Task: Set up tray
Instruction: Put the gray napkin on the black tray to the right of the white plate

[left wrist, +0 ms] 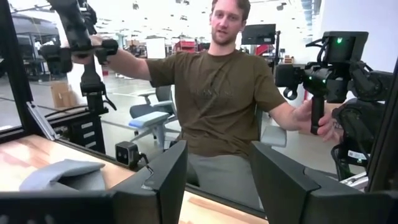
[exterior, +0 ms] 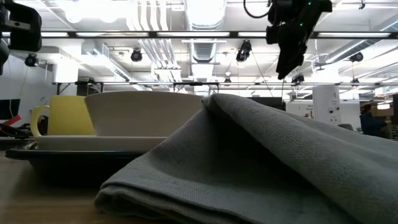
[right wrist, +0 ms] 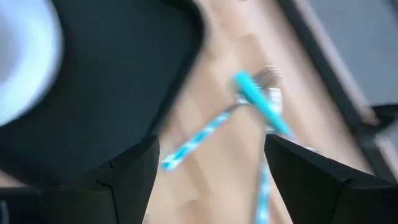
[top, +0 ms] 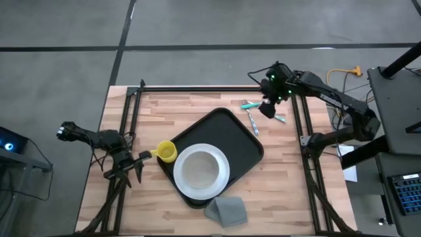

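The wooden bench [top: 164,118] carries everything. The tray [top: 240,141] lies slanted in the middle, so both arms can reach it. A white plate [top: 200,172] with a bowl sits on the tray's 7 o'clock end. A grey cloth [top: 227,209] lies at 6 o'clock, and a yellow mug [top: 165,152] touches the tray at 9 o'clock. The right tool [top: 266,110], fingers apart, hangs over the blue cutlery [top: 253,117] at 1 o'clock, likely to pick one up. The left tool [top: 128,168] waits at 9 o'clock, fingers apart.
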Controlling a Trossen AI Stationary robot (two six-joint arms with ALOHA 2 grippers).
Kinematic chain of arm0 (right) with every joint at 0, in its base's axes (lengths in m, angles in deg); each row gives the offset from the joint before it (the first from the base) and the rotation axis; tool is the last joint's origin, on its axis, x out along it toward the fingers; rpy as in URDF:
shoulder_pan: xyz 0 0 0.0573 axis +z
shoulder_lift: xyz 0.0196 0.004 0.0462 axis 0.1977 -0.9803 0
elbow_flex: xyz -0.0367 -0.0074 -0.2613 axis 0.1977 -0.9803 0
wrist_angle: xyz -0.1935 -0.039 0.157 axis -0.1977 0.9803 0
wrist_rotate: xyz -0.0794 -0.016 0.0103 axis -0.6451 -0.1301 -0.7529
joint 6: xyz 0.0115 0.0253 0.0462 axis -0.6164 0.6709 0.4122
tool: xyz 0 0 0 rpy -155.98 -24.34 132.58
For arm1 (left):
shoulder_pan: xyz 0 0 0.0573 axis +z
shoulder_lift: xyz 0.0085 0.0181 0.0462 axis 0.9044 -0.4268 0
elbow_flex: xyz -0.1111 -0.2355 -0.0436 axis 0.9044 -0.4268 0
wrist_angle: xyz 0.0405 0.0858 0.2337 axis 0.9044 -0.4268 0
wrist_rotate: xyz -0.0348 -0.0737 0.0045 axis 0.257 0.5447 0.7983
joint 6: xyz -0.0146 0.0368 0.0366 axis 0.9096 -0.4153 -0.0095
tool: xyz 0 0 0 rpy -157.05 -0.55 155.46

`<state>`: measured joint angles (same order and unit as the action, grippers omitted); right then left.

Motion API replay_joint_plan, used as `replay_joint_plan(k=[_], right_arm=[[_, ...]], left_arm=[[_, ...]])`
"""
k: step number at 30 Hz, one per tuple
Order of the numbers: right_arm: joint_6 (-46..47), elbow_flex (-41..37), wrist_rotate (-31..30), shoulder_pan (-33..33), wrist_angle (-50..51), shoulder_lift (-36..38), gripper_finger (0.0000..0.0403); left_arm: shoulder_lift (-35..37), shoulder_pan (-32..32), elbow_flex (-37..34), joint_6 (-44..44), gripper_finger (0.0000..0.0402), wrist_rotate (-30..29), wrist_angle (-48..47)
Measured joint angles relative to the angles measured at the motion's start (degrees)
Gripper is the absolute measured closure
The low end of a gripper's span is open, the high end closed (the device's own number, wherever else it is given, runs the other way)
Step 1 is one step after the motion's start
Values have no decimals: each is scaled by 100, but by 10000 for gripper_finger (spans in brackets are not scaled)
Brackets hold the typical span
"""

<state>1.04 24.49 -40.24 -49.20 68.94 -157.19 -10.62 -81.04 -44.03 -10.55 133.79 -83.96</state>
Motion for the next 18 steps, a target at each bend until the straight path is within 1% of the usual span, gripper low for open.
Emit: replay_joint_plan(k=[5,8,12,18], right_arm=[[-100,0,841,6,4,-141,125],[-155,0,908,6,2,-105,128],[-155,0,950,73,10,121,128],[-78,0,1107,498,28,446,128]], left_arm=[[-36,1,2,15,242,-1,6],[-140,0,2,17,242,0,10],[-304,1,1,20,242,-1,8],[-590,1,2,21,242,-1,6]])
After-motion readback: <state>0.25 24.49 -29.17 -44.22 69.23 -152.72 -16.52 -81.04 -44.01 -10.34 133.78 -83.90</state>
